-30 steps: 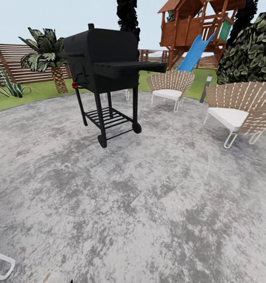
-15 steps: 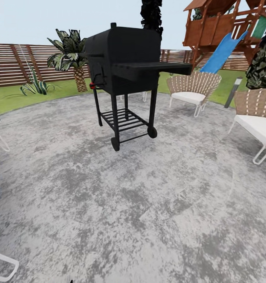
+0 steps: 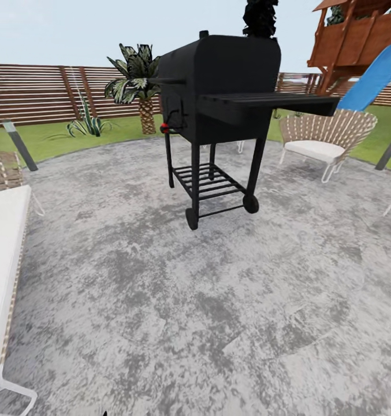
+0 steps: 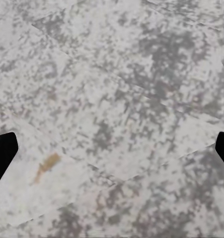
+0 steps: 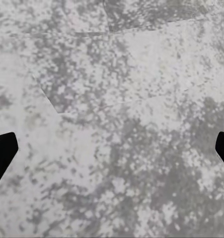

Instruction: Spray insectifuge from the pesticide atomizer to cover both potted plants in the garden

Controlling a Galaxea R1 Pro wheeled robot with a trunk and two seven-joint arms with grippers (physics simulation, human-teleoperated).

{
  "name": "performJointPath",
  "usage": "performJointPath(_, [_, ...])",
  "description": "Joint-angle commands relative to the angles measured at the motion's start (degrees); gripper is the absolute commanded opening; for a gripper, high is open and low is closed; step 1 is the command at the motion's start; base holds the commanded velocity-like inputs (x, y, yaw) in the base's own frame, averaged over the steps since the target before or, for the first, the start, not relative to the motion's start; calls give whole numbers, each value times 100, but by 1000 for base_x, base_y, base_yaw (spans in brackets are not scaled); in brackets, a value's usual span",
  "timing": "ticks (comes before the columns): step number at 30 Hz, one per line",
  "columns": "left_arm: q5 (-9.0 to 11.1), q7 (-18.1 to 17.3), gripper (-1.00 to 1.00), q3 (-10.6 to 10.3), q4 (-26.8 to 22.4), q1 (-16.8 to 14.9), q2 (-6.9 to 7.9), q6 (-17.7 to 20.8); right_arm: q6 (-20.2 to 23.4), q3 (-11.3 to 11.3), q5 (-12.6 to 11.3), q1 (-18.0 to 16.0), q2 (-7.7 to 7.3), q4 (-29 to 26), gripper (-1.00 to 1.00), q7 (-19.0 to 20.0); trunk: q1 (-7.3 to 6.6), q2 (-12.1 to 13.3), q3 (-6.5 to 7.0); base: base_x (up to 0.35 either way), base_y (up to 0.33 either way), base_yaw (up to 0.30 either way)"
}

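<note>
Camera swung left, grill (image 3: 221,98) now dead centre, lounger (image 3: 2,260) crept in at 9 o'clock. Both grippers (image 4: 112,148) (image 5: 112,148) spread wide, holding nothing, over patio (image 3: 218,300). Atomizer nowhere visible yet; maybe potted plant (image 3: 88,122) at 11. Keep panning slowly.

Round grey mottled paved patio (image 3: 218,300) under pale sky.
Black wheeled barbecue grill (image 3: 224,110) at 12 o'clock; woven wicker chair (image 3: 325,136) at 2; slatted wooden fence (image 3: 45,92) at 10.

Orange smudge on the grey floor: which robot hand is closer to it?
Left, most likely. The left gripper hangs open above the orange smudge, which lies between its fingertips. The right gripper, also open, faces a different patch of patio, so it seems farther.
</note>
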Motion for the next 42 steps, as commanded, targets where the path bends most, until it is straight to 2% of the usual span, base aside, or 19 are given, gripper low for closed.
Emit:
performJointPath(1, [0,2,100,6,8,-4,-1,-20,-12,-7,39,-1,1,2,100,-19,3,-1,-4,337,0,277])
performJointPath(42, [-7,2,100,4,13,-3,-1,-28,-12,-7,39,-1,4,11,100,-19,3,-1,-4,337,0,277])
